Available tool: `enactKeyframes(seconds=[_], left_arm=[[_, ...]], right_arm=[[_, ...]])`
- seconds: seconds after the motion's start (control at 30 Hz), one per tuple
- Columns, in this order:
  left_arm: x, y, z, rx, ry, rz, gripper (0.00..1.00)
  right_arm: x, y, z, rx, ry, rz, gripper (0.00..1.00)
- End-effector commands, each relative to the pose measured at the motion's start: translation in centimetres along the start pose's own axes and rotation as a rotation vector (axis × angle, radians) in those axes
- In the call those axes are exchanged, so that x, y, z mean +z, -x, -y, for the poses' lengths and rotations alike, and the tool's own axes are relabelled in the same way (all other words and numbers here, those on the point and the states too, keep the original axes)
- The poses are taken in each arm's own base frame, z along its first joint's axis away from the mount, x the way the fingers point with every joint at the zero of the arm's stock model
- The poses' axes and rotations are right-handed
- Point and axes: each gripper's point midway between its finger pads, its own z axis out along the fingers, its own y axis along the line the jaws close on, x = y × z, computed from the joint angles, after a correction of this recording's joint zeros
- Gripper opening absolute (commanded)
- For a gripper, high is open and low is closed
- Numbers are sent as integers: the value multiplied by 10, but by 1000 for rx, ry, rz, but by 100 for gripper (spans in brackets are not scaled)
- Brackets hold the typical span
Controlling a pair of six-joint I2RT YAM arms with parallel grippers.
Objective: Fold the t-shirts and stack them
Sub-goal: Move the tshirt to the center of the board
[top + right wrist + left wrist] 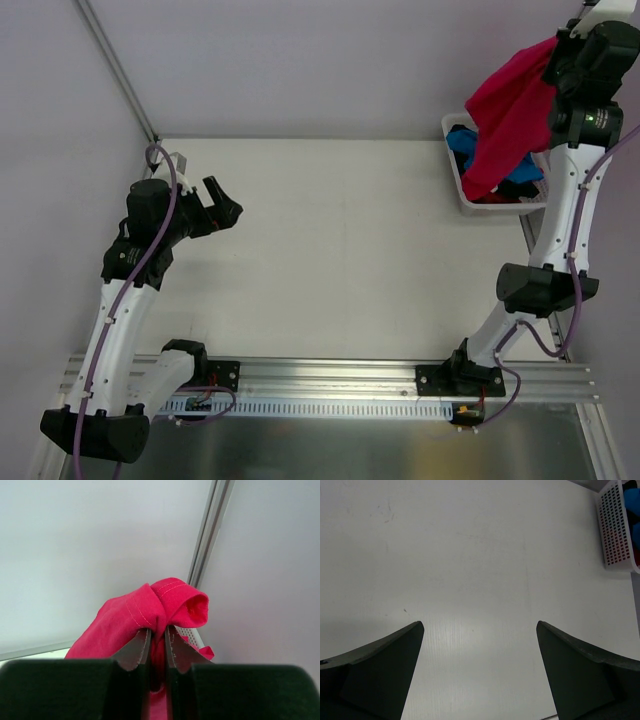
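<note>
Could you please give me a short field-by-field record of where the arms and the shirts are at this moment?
left gripper: open, empty, hovering over the left side of the table
right gripper: shut on the crimson t-shirt, high above the basket
crimson t-shirt: bunched, hanging from the right gripper, lower end down at the basket
basket: white slatted plastic, far right corner of the table
in basket: blue t-shirt, dark garment
folded shirts on table: none visible
</note>
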Motion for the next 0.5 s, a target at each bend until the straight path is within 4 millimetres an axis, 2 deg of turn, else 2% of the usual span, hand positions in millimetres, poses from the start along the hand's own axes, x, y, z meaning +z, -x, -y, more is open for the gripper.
enactKeyframes(seconds=[0.0,0.13,0.17,0.33,0.47], left_arm=[[5,4,5,17,-39,16,99],[8,8,3,24,-21,21,99],[8,11,4,28,-23,27,99],[2,22,7,52,-24,60,99],[5,17,7,50,-30,42,99]], right_arm=[[-20,44,-6,33,35,122,0],[-28,40,-21,55,115,102,0],[-26,34,-24,53,122,88,0],[-37,37,-31,50,152,92,0],[-45,42,-34,47,164,96,0]])
